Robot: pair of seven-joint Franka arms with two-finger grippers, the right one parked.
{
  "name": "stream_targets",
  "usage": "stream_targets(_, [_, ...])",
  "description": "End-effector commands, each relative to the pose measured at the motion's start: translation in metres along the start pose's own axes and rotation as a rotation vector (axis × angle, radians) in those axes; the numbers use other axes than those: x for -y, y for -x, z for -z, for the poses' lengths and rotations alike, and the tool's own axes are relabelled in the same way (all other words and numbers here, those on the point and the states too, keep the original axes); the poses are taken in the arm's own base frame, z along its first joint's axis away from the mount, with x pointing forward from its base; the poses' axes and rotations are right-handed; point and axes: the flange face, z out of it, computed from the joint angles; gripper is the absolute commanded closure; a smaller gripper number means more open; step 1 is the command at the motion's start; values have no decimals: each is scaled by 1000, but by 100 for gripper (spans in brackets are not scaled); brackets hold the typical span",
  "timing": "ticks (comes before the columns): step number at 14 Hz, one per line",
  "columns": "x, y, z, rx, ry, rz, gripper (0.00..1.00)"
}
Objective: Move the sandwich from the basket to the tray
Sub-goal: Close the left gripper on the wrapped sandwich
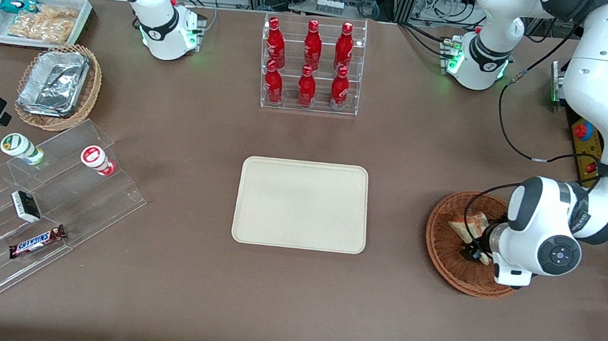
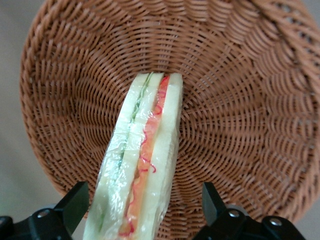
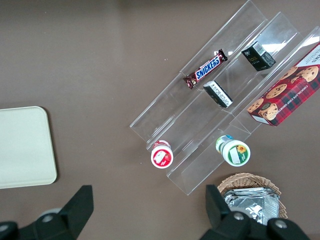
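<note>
One sandwich (image 2: 142, 160) only, lying in the reddish-brown basket (image 1: 440, 247), wrapped in clear film, with the cut edge showing white bread, a green layer and a red-orange layer. Low over the basket, the left gripper (image 1: 472, 252), pointing down at the sandwich. Wide open: one black finger (image 2: 75, 202) on each side of the wedge, both with a gap to the film, so nothing held yet. Basket standing on the brown table (image 1: 286, 309) toward the working arm's end, well apart from the cream tray (image 1: 302, 204), flat near the table's middle. Farther from the front camera than the tray, a clear rack of red bottles (image 1: 311, 64). Toward the parked arm's end, clear stepped shelves with a Snickers bar (image 1: 38, 241).
</note>
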Motion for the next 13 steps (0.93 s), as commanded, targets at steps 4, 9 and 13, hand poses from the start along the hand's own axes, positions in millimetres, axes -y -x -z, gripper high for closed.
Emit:
stream_targets(4, [6, 4, -8, -8, 1, 26, 0])
stream_targets(9, [5, 5, -6, -12, 4, 52, 84])
stream_targets(13, [0, 19, 15, -23, 4, -53, 86])
